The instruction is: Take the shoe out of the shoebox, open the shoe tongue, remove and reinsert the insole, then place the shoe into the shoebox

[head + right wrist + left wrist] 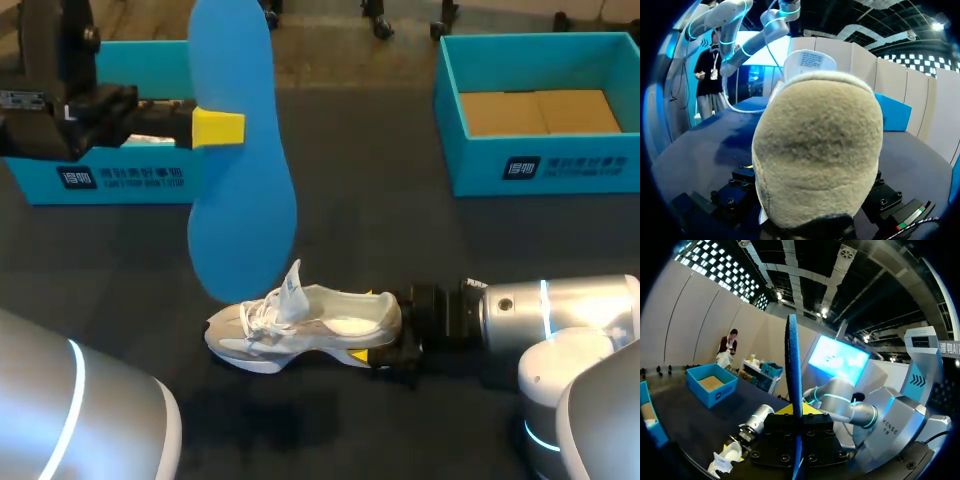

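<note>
A white sneaker (300, 325) lies on the dark table near the front middle, toe to the left, its tongue (292, 290) pulled upright. My right gripper (378, 340) comes in from the right and is shut on the shoe's heel, with one yellow fingertip showing beside the sole. In the right wrist view the tan heel (817, 150) fills the space ahead and hides the fingers. High above the table, my left gripper (235, 128) is shut on a blue insole (240, 180) that hangs upright. The left wrist view shows the insole (793, 380) edge-on between that gripper's (794, 412) fingers.
An open blue shoebox (110, 180) stands at the back left, partly behind my left arm. A second open blue shoebox (540, 165) with a brown cardboard floor stands at the back right. Dark tabletop lies between the boxes and the shoe.
</note>
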Robot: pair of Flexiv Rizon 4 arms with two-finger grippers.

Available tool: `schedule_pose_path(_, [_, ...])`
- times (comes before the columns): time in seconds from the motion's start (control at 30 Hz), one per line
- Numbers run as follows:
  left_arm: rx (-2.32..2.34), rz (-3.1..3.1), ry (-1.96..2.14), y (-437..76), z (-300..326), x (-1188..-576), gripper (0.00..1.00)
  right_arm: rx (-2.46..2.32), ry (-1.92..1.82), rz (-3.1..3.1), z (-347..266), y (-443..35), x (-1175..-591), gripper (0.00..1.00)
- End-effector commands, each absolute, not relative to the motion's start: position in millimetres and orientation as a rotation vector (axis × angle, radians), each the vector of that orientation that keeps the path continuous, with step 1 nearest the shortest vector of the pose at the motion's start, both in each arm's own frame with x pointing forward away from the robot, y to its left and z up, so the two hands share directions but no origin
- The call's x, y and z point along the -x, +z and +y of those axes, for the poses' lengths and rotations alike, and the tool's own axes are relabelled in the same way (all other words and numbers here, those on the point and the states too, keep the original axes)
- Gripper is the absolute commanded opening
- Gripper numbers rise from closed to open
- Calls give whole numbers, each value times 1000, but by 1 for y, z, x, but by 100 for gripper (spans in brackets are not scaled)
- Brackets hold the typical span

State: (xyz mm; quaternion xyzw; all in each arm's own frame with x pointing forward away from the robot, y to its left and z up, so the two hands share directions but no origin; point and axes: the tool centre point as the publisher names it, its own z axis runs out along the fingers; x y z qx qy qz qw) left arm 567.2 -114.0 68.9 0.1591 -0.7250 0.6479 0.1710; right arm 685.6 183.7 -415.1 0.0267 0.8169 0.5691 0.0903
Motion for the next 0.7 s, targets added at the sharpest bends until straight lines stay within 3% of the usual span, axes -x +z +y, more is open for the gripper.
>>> schedule_pose_path(0.03, [-444, -2063, 1821, 68, -126, -577, 0, -79, 1688, 2430, 186, -417, -685, 0])
schedule_pose_path(0.53, [-448, -2060, 1809, 68, -129, -583, 0, -76, 1694, 2420, 182, -416, -685, 0])
schedule_pose_path(0.6, [-448, -2060, 1809, 68, -129, -583, 0, -75, 1697, 2419, 180, -413, -684, 48])
schedule_pose_path(0.63, [-448, -2060, 1809, 68, -129, -583, 0, -73, 1698, 2418, 178, -412, -684, 100])
schedule_pose_path(0.7, [-448, -2060, 1809, 68, -129, -583, 0, -84, 1694, 2422, 174, -410, -682, 100])
